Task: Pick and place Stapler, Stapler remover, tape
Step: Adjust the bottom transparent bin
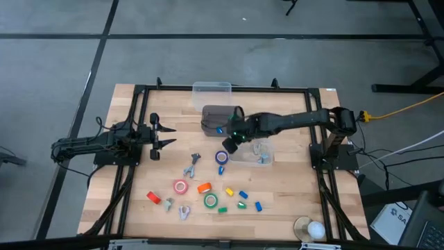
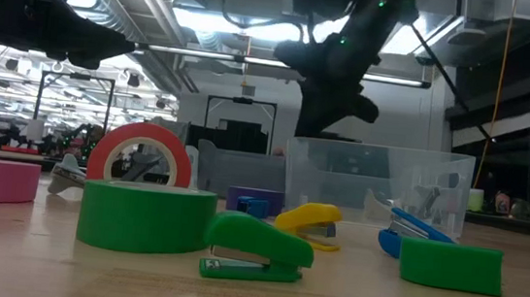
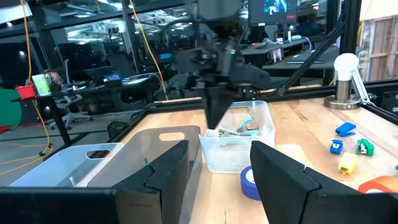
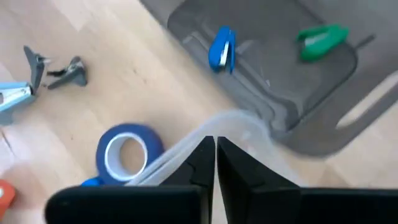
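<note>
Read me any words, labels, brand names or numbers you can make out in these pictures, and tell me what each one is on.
"SA": the only legible letters, cut off by the dark laptop, on a white sheet or box on the floor at the lower right of the high view.
Tape rolls, staplers, bins and both arms: no readable text.
Screens in the room behind, left wrist view: too blurred to read.

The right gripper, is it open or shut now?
Shut. In the right wrist view the two dark fingers of the right gripper stand pressed together with only a thin seam between, holding nothing, above the blue tape.
</note>
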